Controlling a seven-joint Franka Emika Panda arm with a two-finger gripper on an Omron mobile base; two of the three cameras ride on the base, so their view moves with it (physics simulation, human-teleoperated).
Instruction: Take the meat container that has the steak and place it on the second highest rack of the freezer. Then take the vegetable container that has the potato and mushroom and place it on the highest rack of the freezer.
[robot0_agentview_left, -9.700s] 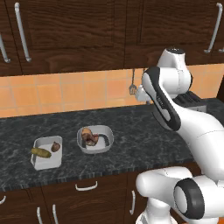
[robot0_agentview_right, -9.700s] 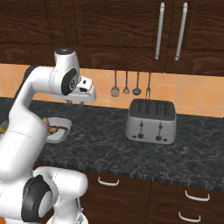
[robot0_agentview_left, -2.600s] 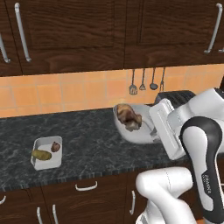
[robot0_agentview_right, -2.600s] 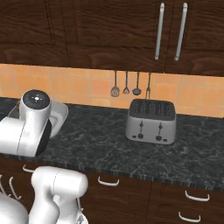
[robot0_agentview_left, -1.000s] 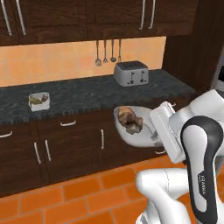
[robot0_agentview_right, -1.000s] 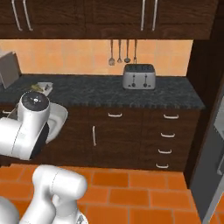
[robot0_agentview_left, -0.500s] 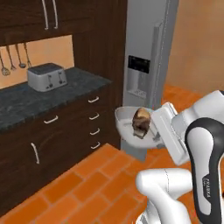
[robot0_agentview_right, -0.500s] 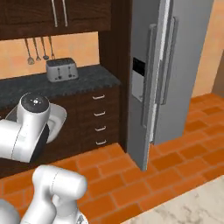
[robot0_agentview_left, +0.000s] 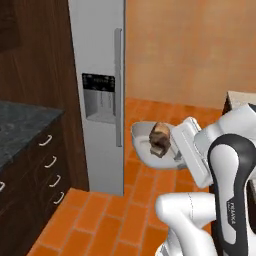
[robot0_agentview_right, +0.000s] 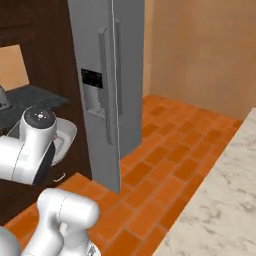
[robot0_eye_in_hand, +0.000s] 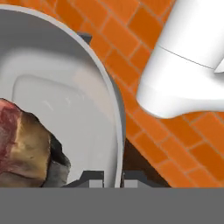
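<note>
The gripper (robot0_eye_in_hand: 106, 178) stays pinched on the rim of the meat container (robot0_agentview_left: 145, 143), steak (robot0_agentview_left: 160, 138) inside, carried low in front of the arm. The base has swung away from the counter since half a second ago, so the freezer (robot0_agentview_left: 100, 95) now stands near ahead. Its left door stands open, but neither rack is in sight.

You have one meat container (robot0_agentview_left: 146, 144) in sight, with one steak (robot0_agentview_left: 160, 138) in it. There is one freezer (robot0_agentview_left: 100, 95), showing one vertical door handle (robot0_agentview_left: 118, 87) in the left base view and two in the right base view. On the dark cabinet (robot0_agentview_left: 30, 185) you can count five drawer pulls (robot0_agentview_left: 50, 162).
</note>
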